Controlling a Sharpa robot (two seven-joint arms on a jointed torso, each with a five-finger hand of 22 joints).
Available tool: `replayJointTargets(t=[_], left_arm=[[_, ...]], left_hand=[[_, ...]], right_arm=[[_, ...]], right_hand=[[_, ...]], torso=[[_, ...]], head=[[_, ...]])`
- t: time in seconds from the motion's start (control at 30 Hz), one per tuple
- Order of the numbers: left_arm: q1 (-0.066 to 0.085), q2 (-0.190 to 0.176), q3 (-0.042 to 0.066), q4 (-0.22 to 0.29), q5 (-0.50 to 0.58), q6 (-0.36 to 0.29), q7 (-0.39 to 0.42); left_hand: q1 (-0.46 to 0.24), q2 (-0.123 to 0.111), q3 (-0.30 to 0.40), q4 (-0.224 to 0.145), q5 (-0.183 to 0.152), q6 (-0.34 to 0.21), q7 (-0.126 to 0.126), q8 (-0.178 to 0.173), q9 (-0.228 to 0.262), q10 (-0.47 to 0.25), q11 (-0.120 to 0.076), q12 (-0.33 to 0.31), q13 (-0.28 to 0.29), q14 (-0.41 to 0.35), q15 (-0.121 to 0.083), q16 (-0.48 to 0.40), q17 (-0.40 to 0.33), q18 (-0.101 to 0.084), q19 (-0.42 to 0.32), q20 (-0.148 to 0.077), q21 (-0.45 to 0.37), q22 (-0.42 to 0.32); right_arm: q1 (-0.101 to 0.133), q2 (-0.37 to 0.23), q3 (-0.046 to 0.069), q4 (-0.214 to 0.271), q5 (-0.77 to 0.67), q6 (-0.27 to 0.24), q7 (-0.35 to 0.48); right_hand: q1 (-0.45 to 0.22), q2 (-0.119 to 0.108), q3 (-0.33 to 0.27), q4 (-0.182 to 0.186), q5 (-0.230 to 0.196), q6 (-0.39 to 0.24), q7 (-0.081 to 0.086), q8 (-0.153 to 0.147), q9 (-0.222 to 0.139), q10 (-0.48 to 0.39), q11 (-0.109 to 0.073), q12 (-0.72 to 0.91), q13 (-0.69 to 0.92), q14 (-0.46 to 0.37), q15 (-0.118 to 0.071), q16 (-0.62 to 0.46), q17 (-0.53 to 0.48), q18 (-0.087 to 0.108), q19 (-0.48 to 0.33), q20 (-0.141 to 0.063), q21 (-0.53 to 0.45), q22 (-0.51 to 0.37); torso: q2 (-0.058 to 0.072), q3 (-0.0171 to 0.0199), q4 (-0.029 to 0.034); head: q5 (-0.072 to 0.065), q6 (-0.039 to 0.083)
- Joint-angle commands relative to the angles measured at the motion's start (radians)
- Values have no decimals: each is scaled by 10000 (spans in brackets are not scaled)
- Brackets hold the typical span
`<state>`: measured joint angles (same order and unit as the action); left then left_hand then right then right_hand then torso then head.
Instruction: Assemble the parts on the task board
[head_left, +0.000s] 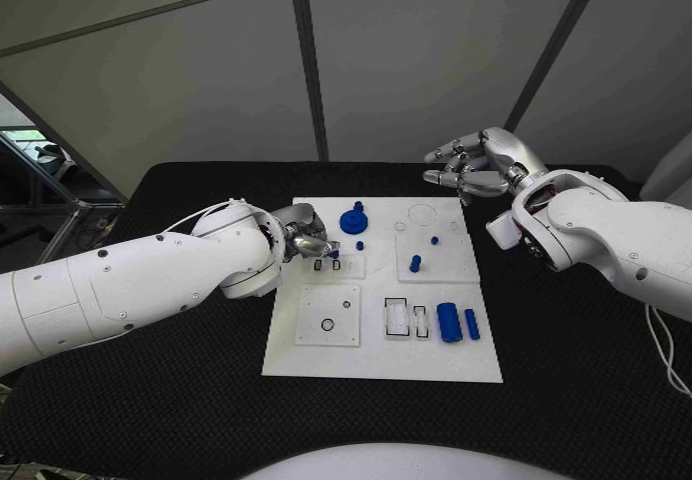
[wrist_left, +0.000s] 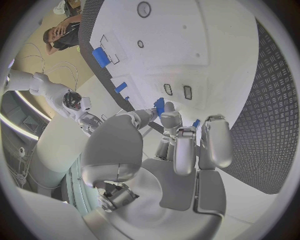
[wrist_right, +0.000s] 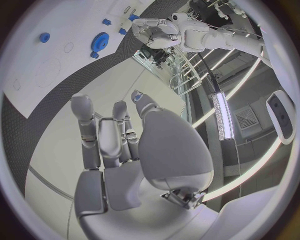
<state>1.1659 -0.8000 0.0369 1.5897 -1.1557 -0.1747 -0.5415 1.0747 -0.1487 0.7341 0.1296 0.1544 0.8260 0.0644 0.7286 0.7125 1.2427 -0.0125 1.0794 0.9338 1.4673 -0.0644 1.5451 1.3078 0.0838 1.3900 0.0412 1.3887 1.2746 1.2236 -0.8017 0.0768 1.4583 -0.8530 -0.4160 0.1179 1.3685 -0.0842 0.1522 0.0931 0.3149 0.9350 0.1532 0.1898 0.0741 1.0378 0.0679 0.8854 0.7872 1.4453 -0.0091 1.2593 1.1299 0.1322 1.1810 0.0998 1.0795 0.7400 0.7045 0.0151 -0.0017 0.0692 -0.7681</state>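
The white task board (head_left: 382, 345) lies mid-table. My left hand (head_left: 307, 243) hovers over its left middle, fingertips just above two small slots (head_left: 335, 263). In the left wrist view the left hand (wrist_left: 181, 145) pinches a small blue part (wrist_left: 159, 106) between thumb and fingers, close to the slots (wrist_left: 177, 90). A blue gear (head_left: 353, 220) stands at the board's far side, with small blue pegs (head_left: 415, 263) near it. Two blue cylinders (head_left: 459, 322) lie at the near right. My right hand (head_left: 476, 165) is raised beyond the far right corner, fingers apart and holding nothing.
The board carries a square plate with a small ring (head_left: 329, 316) and rectangular recesses (head_left: 405, 317) near the front. Black table (head_left: 577, 370) surrounds the board. The right wrist view shows the gear (wrist_right: 99, 41) and my left hand (wrist_right: 156, 27) far off.
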Motion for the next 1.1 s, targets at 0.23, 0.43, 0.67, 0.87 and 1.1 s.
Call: replayJointTargets(t=[0.23, 0.43, 0.67, 0.87, 1.1], left_arm=[[-2, 135, -27, -86, -665, 396, -347], [-3, 207, -67, -145, -676, 708, -437], [-3, 325, -104, -299, -678, 859, -475], [-3, 386, -115, -369, -679, 895, -456], [-3, 405, -119, -365, -678, 978, -440]], left_hand=[[-128, 9, 1805, -1695, 51, 30, -62, 46, 26, 46, -31, -62, -56, 959, -74, 63, 2411, -176, 56, 5, 43, 22], [-155, -5, 1831, -1702, 54, 30, -69, 64, 40, 54, -36, -61, -59, 960, -78, 64, 2412, -181, 69, 1, 56, 44], [-208, -41, 1858, -1714, 63, 32, -82, 102, 66, 71, -45, -55, -61, 960, -84, 64, 2412, -187, 86, -5, 73, 74], [-249, -68, 1866, -1720, 60, 33, -95, 132, 88, 92, -54, -43, -57, 960, -90, 63, 2411, -193, 104, -10, 91, 107], [-292, -89, 1862, -1717, 52, 40, -110, 163, 108, 115, -63, -29, -50, 961, -97, 65, 2414, -195, 110, -14, 97, 119]], right_arm=[[21, 23, 10, 12, -71, 16, 24], [20, 44, 10, 1, -72, 26, 25], [19, 72, 10, -13, -72, 38, 30], [19, 88, 10, -21, -72, 44, 35], [18, 108, 10, -39, -73, 55, 36]], right_hand=[[-80, 14, 13, 65, 101, -20, 39, -46, -18, -81, 12, -29, -15, -57, 21, -57, 11, 170, -38, -2, -43, -17], [-81, 16, 18, 71, 133, -20, 39, -44, -18, -81, 12, -28, -19, -58, 21, -62, 9, 170, -32, -3, -45, -15], [-79, 18, 26, 79, 175, -21, 39, -43, -20, -84, 11, -28, -25, -56, 20, -63, 15, 169, -27, -3, -51, -17], [-78, 18, 27, 80, 178, -21, 39, -43, -20, -84, 11, -28, -25, -55, 20, -63, 16, 169, -26, -3, -52, -17], [-79, 19, 31, 85, 204, -21, 39, -42, -20, -79, 11, -20, -20, -53, 19, -61, 22, 170, -24, -4, -57, -22]], torso=[[17, -12, -16], [21, -8, -10], [13, -10, -13], [11, -8, -6], [13, -5, -5]], head=[[9, -29], [17, -65], [1, -97], [-11, -116], [-17, -134]])
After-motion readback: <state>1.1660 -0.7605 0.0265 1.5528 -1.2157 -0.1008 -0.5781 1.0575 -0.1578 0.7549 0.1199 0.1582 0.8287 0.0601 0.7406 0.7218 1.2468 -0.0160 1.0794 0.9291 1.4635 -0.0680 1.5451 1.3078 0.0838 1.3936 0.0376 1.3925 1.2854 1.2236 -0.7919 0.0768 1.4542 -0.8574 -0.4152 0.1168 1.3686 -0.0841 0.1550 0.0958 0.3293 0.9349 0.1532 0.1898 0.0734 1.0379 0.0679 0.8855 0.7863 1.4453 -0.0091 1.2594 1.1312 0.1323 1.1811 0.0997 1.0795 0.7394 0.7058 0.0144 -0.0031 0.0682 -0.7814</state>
